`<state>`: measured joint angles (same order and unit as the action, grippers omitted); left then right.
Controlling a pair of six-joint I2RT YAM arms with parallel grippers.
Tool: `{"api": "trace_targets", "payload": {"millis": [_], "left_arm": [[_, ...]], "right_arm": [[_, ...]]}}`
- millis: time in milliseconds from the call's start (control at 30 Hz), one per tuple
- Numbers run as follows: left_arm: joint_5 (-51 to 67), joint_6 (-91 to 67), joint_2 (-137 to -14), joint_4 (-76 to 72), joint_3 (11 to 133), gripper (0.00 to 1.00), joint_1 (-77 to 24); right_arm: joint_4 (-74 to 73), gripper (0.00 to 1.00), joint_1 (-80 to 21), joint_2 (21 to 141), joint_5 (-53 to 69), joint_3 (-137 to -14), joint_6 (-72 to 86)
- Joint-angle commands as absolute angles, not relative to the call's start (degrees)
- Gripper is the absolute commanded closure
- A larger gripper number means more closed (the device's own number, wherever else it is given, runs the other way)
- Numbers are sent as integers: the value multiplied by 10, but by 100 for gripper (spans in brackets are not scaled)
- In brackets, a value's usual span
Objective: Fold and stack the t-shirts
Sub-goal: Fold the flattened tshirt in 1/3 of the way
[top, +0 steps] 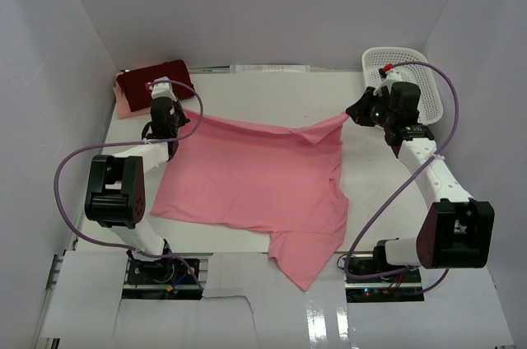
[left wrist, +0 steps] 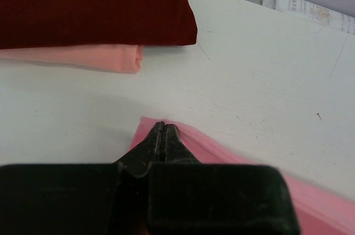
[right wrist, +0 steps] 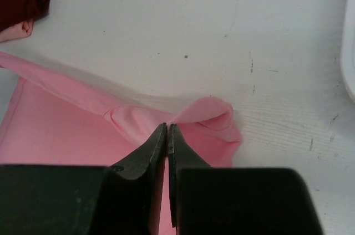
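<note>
The salmon-pink t-shirt lies spread across the middle of the table, one sleeve hanging over the near edge. My left gripper is shut on its far left corner. My right gripper is shut on its far right corner, which is pulled up into a peak. The dark maroon-red t-shirt lies folded on top of the folded pale peach-pink t-shirt at the far left; both also show in the left wrist view, the maroon one above the peach one.
A white plastic mesh basket stands at the far right, just behind my right arm. White walls enclose the table on the left, back and right. A paper strip lies along the back edge.
</note>
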<state>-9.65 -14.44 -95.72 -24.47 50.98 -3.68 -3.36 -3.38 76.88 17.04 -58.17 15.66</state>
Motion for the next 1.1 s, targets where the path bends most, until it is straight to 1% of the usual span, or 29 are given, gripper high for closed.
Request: {"api": "trace_targets", "payload": {"millis": [0, 1067], "left_arm": [[-98, -146, -928, -251, 499, 100, -33], [-78, -152, -855, -211, 457, 100, -33]], "right_arm": [[-28, 92, -30, 741, 164, -571, 149], [-84, 92, -32, 662, 159, -514, 155]]}}
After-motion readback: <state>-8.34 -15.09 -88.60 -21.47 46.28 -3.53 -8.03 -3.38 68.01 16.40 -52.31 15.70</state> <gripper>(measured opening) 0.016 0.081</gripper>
